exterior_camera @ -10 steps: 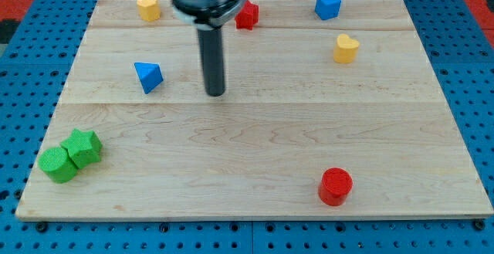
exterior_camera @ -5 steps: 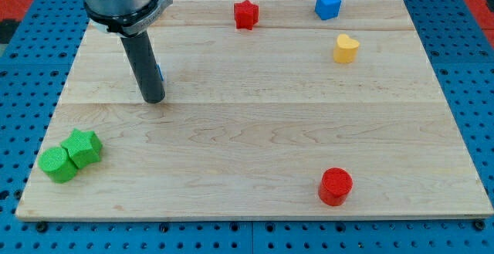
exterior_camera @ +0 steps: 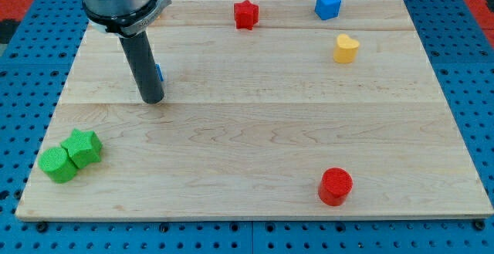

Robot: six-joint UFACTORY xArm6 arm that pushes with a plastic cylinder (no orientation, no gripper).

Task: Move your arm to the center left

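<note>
My tip (exterior_camera: 151, 99) rests on the wooden board (exterior_camera: 255, 130) at its centre left. The dark rod hides almost all of the blue triangular block (exterior_camera: 158, 73); only a sliver shows at the rod's right side, just above the tip. The yellow block from the top left is hidden behind the arm. The green star block (exterior_camera: 83, 147) and the green round block (exterior_camera: 56, 164) lie together at the bottom left, well below and left of the tip.
A red star block (exterior_camera: 245, 13) and a blue cube (exterior_camera: 327, 5) sit along the top edge. A yellow heart-shaped block (exterior_camera: 346, 49) is at the upper right. A red cylinder (exterior_camera: 336, 186) stands at the bottom right.
My tip slid left from the board's upper middle to the centre left, in front of the blue triangular block. In the last half second it barely moved. The blocks stayed put.
</note>
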